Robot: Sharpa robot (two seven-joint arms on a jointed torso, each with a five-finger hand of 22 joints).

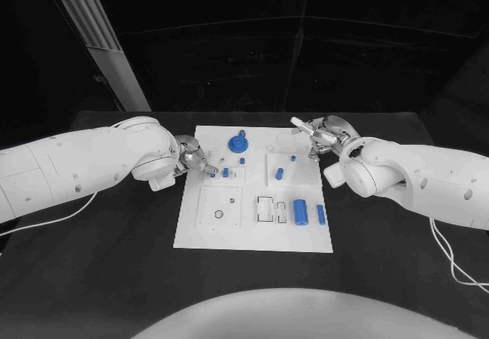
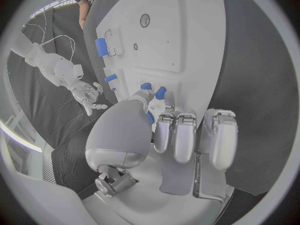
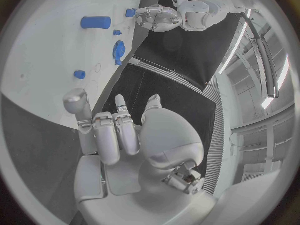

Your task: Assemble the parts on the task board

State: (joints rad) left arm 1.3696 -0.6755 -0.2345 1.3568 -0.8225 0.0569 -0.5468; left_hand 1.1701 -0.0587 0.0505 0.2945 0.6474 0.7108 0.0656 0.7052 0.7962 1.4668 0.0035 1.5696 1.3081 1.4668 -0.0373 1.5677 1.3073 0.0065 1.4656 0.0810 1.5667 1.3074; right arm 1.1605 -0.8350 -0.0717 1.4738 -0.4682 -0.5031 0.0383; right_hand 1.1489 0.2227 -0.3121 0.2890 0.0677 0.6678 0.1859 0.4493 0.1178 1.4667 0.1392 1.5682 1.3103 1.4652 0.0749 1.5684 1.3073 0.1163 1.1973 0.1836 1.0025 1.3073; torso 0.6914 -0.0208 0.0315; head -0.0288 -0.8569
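The task board [image 1: 204,236] lies in the middle of the table [image 1: 102,282]. A gear-shaped part [image 1: 237,145] sits near the board's far edge, left of centre. A small peg [image 1: 225,171] stands close to the left edge, just beside the left hand [image 1: 189,161]. A short part [image 1: 279,173] lies right of centre. Nearer the front, a thick cylinder [image 1: 301,210] lies by the right edge, with a thin rod [image 1: 320,214] to its right. The right hand [image 1: 324,134] hovers at the board's far right corner.
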